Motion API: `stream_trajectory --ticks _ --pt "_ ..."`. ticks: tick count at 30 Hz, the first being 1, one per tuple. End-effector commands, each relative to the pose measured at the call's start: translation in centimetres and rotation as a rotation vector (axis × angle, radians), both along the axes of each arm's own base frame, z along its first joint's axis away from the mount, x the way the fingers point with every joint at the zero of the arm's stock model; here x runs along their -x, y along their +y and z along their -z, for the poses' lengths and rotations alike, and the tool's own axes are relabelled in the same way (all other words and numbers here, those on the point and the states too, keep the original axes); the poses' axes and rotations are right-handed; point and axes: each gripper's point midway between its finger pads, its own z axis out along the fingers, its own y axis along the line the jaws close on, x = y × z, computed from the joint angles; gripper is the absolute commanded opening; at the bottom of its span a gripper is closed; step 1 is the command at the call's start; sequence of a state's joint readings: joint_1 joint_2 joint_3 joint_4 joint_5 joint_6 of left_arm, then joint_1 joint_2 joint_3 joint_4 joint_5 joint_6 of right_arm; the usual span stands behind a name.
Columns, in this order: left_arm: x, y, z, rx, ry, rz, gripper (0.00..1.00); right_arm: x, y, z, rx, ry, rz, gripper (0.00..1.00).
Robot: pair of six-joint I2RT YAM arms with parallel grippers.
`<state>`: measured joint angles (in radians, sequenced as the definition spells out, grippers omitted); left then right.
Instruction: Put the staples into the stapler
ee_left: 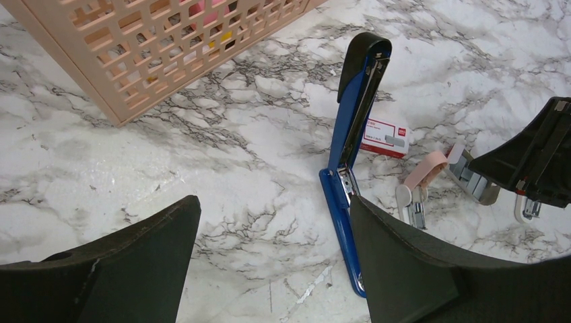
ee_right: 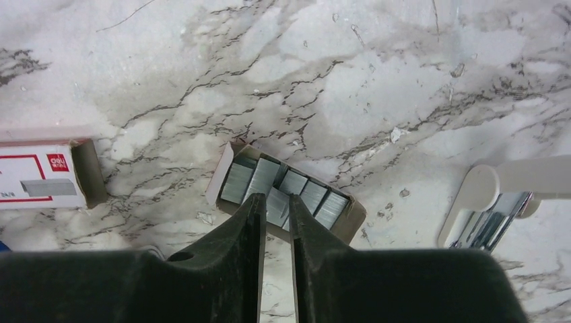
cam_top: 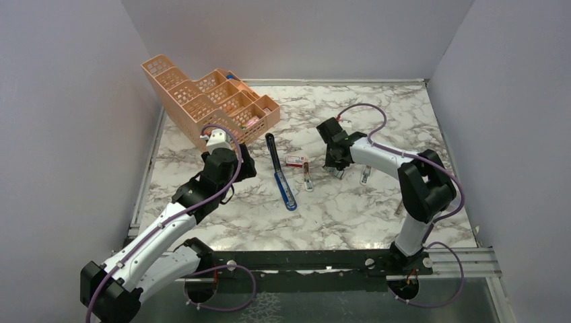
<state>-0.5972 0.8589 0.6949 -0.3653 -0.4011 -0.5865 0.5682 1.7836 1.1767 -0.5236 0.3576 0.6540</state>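
The staples are silvery ribbed strips lying side by side in a small open cardboard tray. My right gripper reaches down into that tray, its fingertips slightly apart over the strips in the middle of the row. In the top view this gripper sits right of the table's centre. The stapler stands open with its top arm up, blue with a black end, its silver channel facing up. My left gripper hangs open over bare marble just left of the stapler's blue base, holding nothing.
A red-and-white cardboard box lies between the stapler and the tray. A small pink tool and a small white one rest close by. The peach mesh organiser stands at the back left. Walls close three sides.
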Motion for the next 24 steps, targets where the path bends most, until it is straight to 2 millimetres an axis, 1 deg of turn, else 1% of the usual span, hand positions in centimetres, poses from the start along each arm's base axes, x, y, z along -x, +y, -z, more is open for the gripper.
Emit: stream_trajectory --ticks 1,3,5,8,10,13,16,21,24 --pt "-0.1 0.3 -0.2 -0.006 -0.009 -0.013 0.83 -0.6 0.6 -1.2 0.013 -0.038 -0.188 0.26" --pt "-0.1 0.4 -0.2 -0.003 -0.012 -0.013 0.83 -0.4 1.4 -1.3 0.024 -0.032 -0.341 0.3" --pt "-0.1 0.3 -0.2 -0.002 -0.012 -0.014 0.83 -0.2 1.6 -1.4 0.049 -0.022 -0.447 0.33" --pt "-0.1 0.3 0.0 -0.003 -0.005 -0.016 0.83 -0.1 1.5 -1.5 0.084 -0.011 -0.531 0.33" --pt "-0.1 0.3 0.2 -0.002 0.001 -0.015 0.83 0.0 1.7 -1.5 0.084 -0.005 -0.583 0.33" --pt "-0.1 0.2 0.2 -0.003 0.002 -0.012 0.83 0.5 2.0 -1.1 0.086 0.022 -0.646 0.33" --pt "-0.1 0.3 0.1 -0.007 -0.002 -0.015 0.83 0.7 1.4 -0.4 0.117 0.057 -0.66 0.33" --pt "-0.1 0.3 0.1 -0.008 0.0 -0.013 0.83 0.5 1.5 -0.6 0.115 0.053 -0.675 0.24" --pt "-0.2 0.2 0.2 -0.008 0.002 -0.012 0.83 0.3 1.2 -0.6 0.135 0.049 -0.681 0.22"
